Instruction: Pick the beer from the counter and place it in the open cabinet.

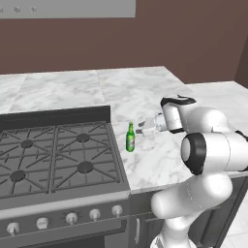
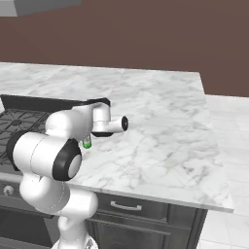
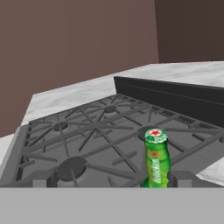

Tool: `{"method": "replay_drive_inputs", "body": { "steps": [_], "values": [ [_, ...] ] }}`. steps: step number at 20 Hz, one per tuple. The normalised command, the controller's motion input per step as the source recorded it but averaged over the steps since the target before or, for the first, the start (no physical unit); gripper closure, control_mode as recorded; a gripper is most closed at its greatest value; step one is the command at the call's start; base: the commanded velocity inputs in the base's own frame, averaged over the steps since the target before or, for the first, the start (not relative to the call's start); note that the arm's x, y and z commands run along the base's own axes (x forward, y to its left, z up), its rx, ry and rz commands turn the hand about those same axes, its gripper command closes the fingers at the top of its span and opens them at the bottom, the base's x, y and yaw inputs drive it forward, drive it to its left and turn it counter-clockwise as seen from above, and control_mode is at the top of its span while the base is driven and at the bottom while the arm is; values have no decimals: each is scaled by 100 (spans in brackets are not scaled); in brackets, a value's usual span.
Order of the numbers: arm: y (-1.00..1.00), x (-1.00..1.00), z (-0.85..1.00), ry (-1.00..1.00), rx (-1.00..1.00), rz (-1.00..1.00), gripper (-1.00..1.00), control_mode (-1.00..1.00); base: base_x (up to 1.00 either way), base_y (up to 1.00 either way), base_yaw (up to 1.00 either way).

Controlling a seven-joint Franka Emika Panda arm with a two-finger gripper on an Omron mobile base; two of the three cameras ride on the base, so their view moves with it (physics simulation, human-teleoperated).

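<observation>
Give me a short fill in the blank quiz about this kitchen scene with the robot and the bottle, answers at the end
1. The beer stands upright on the ____ counter.
2. Directly to the beer's left in the left base view is the black gas ____.
3. The gripper points at the beer with its jaws ____.
4. The beer's glass is ____ in colour.

Missing words: marble; stove; open; green

beer (image 2: 87,143) mostly hidden behind arm

The green beer (image 1: 130,139) bottle stands upright on the white marble counter (image 1: 145,92), just beside the stove's right edge. Its cap shows red and white from the hand view (image 3: 155,159).
</observation>
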Motion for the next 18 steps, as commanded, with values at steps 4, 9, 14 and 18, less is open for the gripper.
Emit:
{"method": "replay_drive_inputs", "body": {
  "steps": [4, 9, 14, 18],
  "values": [
    [2, 0, 0, 0, 0, 0, -100, -100, 0, 0, 0],
    [0, 2, 0, 0, 0, 0, -100, -100, 0, 0, 0],
    [0, 3, 0, 0, 0, 0, -100, -100, 0, 0, 0],
    [0, 5, -2, 0, 0, 0, -100, -100, 0, 0, 0]
  ]
}}
